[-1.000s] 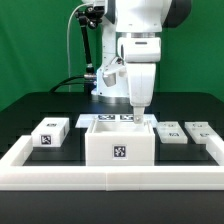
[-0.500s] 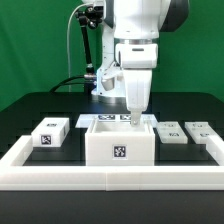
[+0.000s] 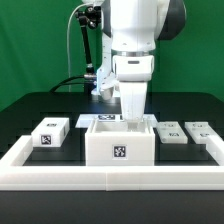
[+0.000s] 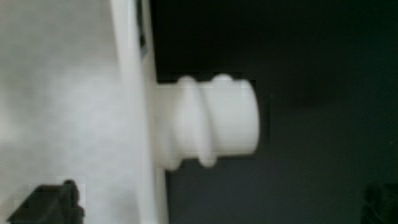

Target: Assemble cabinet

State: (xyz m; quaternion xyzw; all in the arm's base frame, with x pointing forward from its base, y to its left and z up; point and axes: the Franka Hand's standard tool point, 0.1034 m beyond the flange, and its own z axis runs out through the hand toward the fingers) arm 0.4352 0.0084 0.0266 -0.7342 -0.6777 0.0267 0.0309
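Observation:
The cabinet (image 3: 119, 143) is a white open-topped box with a marker tag on its front, standing in the middle of the black table. My gripper (image 3: 131, 118) hangs straight down over the cabinet's open top, with its fingertips at the back rim. In the wrist view a white cabinet wall (image 4: 71, 100) fills one side, and a white ribbed knob (image 4: 205, 122) sticks out from it against the dark. One dark fingertip (image 4: 54, 205) shows over the white wall. The jaws stand wide apart and hold nothing.
A small white tagged block (image 3: 50, 132) lies to the exterior view's left of the cabinet. Two more (image 3: 172, 133) (image 3: 200, 130) lie to its right. A low white rim (image 3: 110, 178) frames the table's front and sides. The robot base stands behind.
The arm has shifted a little toward the exterior view's left and lowered over the cabinet's open top. The cabinet and the small blocks have not moved.

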